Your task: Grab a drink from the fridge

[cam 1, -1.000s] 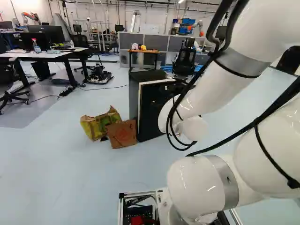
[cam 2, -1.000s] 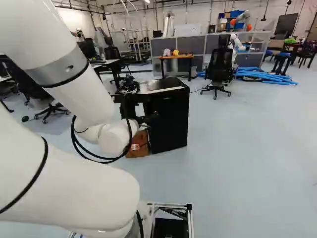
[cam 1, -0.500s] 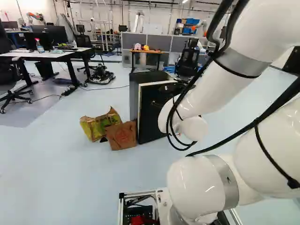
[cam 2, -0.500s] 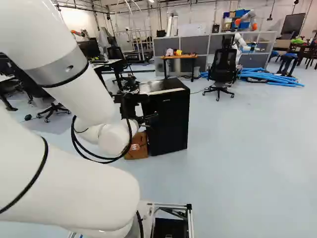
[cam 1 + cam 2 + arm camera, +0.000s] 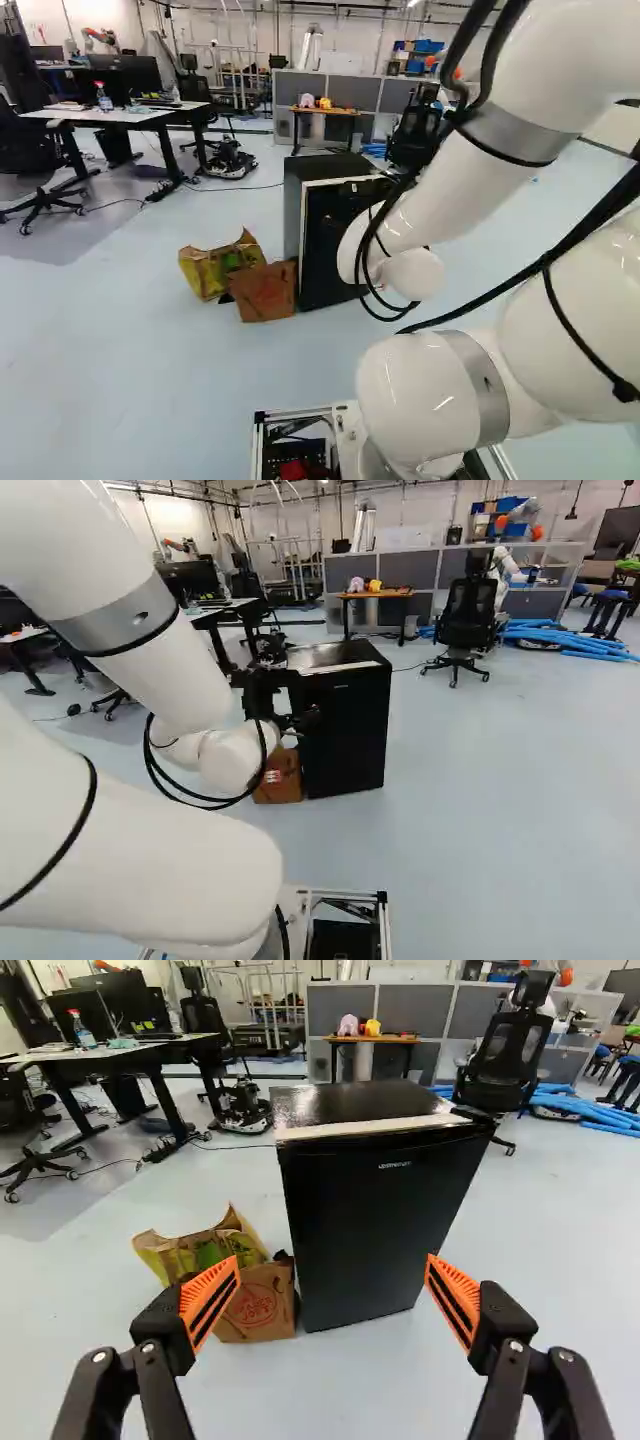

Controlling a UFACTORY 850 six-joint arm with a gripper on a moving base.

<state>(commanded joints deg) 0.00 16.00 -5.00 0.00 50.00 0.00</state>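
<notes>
Gripper (image 5: 265, 692): stands open, with two fingers spread wide and orange pads (image 5: 208, 1302) leaning inward toward the tips; points ahead at the fridge (image 5: 370, 1220), apart from it.

Arm (image 5: 415, 215): rises from the joint at the foot of both base views; fills much of the right side in the left base view and the left side in the right base view; slopes down through its white forearm to a wrist held out ahead.

Brown paper bag (image 5: 262, 1305): sits on the floor (image 5: 330, 1390) beyond one finger, just beside the fridge.

Yellow-green bag (image 5: 180, 1255): slumps open-topped beside the brown one, partly behind it.

Fridge: stands upright on the floor, ahead of the gripper and beyond the fingertips, mostly across the gap between them; shows a black front, a glossy dark top and a pale strip along the top's front edge.

Drink: out of sight; cannot tell its place.

Office chair (image 5: 505, 1055): stands behind the fridge, near some blue tubes (image 5: 580, 1105).

Counter (image 5: 400, 1038): carries a pink toy (image 5: 348, 1025) and a yellow toy (image 5: 372, 1028), well beyond the fridge.

Grey partitions (image 5: 405, 1005): stand upright behind the counter.
</notes>
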